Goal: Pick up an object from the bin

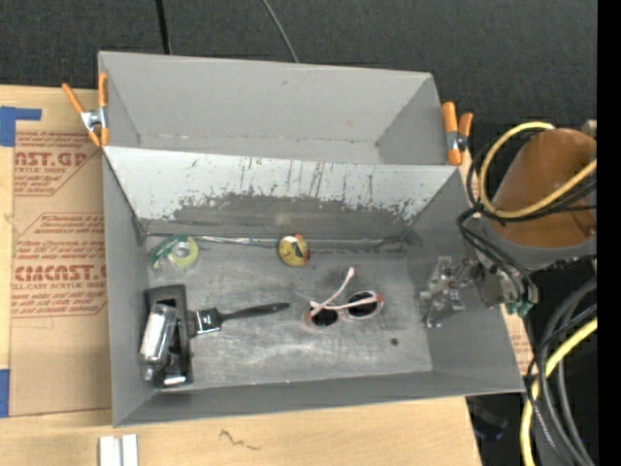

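My gripper point(439, 299) hangs at the right side of the bin, over the sloping right wall, with nothing seen between its fingers. Nearest to it, a little to its left on the bin floor, lie sunglasses point(343, 307) with a pink-white frame and dark lenses. Further left rests a small brush point(233, 316) with a black handle and a metal ferrule. A yellowish round ball point(293, 250) sits near the back wall.
A black and silver stapler-like tool point(165, 336) lies at the bin's left front corner. A small greenish tape roll point(178, 252) sits at the left back. The arm with its orange cover and cables stands outside the bin's right rim.
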`<state>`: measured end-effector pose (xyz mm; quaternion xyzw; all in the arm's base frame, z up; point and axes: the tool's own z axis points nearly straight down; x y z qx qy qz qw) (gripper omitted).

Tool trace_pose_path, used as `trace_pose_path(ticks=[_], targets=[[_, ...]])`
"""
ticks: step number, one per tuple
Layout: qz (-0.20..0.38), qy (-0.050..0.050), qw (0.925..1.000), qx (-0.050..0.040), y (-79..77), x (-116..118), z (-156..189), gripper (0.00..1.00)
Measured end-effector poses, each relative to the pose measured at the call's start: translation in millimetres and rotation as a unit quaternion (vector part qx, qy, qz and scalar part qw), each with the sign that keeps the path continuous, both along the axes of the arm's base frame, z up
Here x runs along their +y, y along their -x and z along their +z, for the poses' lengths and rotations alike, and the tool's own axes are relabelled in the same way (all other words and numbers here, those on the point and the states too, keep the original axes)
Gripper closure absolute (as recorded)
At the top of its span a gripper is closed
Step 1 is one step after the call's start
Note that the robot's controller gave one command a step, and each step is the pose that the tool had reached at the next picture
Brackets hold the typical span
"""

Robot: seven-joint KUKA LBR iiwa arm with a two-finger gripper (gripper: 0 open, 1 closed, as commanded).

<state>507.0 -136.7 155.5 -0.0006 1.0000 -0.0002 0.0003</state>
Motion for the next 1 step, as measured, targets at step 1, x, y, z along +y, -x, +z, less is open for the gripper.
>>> trace_pose_path(ticks=[1], targets=[[0.001,0.000,1.0000,0.0004,0.2,0.1,1.1,1.00]])
